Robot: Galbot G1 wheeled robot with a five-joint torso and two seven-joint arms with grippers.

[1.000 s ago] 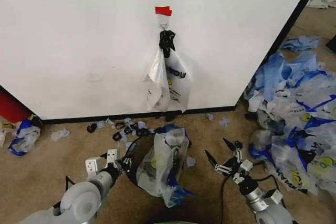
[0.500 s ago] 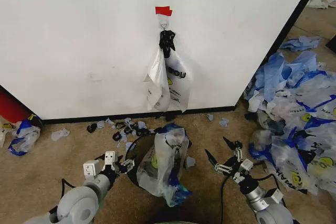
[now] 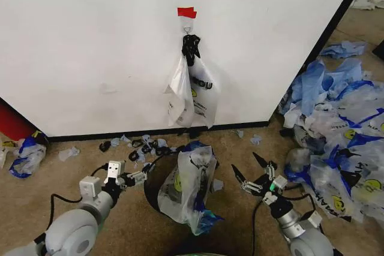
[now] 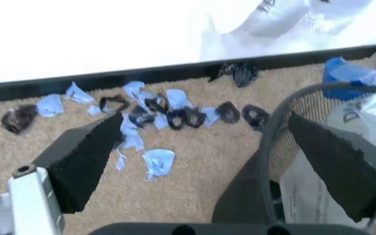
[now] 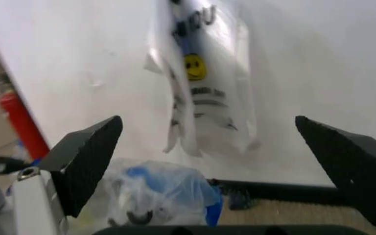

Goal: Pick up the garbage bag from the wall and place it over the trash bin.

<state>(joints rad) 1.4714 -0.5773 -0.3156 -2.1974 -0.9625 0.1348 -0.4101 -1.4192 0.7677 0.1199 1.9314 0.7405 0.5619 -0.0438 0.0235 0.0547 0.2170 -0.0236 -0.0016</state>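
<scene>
A garbage bag hangs by its dark knotted handles from a small hook on the white wall, just under a red tape patch. Its body droops toward the wall's black base strip. On the carpet below stands the black mesh bin, with another bag already draped in it.

The left gripper sits low beside the bin's left rim, fingers spread and empty. The right gripper hovers low to the bin's right, also spread and empty, its camera looking up at the hanging bag. A heap of used bags lies along the carpet's right edge, and blue scraps dot the base strip.

The step in hand looks like reaching for the bag draped in the bin. A good grasp would likely take the bag by its rim, without pulling hard, which could tear the thin plastic.
</scene>
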